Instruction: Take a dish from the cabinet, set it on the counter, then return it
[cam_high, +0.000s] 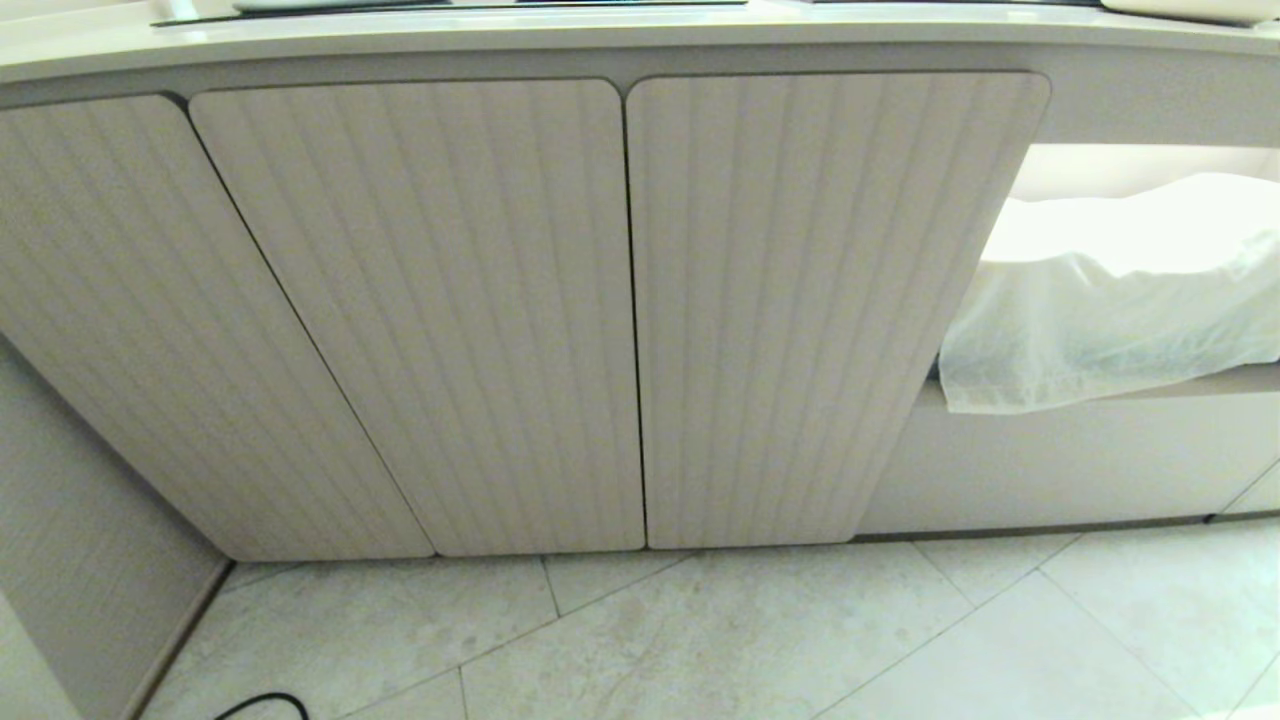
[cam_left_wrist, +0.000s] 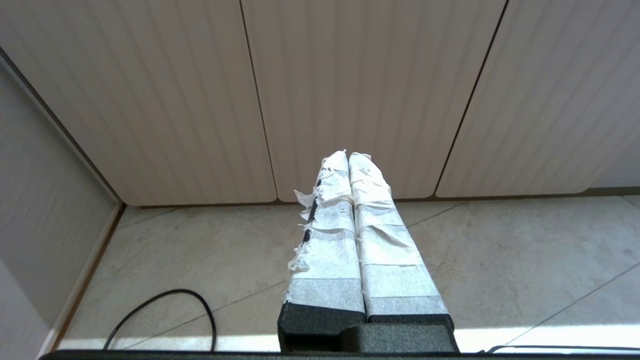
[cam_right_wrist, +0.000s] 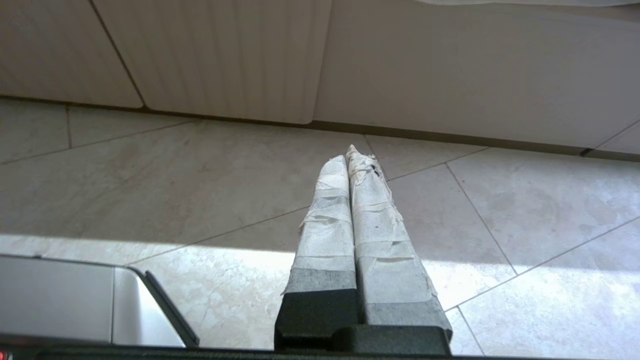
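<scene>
The cabinet (cam_high: 620, 300) fills the head view, its ribbed beige doors all closed; it also shows in the left wrist view (cam_left_wrist: 350, 90) and the right wrist view (cam_right_wrist: 220, 55). Above it runs the cream counter (cam_high: 600, 35) edge. The dish is hidden. Neither arm shows in the head view. My left gripper (cam_left_wrist: 348, 154) is shut with nothing in it, its taped fingers pressed together, low over the floor and pointing at the doors. My right gripper (cam_right_wrist: 347, 152) is shut and empty too, angled down at the floor tiles in front of the cabinet base.
To the right of the doors an open shelf holds a crumpled white cloth (cam_high: 1120, 300). A black cable (cam_left_wrist: 165, 310) loops on the tiled floor at the left. A side wall (cam_high: 90, 520) closes the left. A grey part of my base (cam_right_wrist: 75, 300) shows to the left of the right gripper.
</scene>
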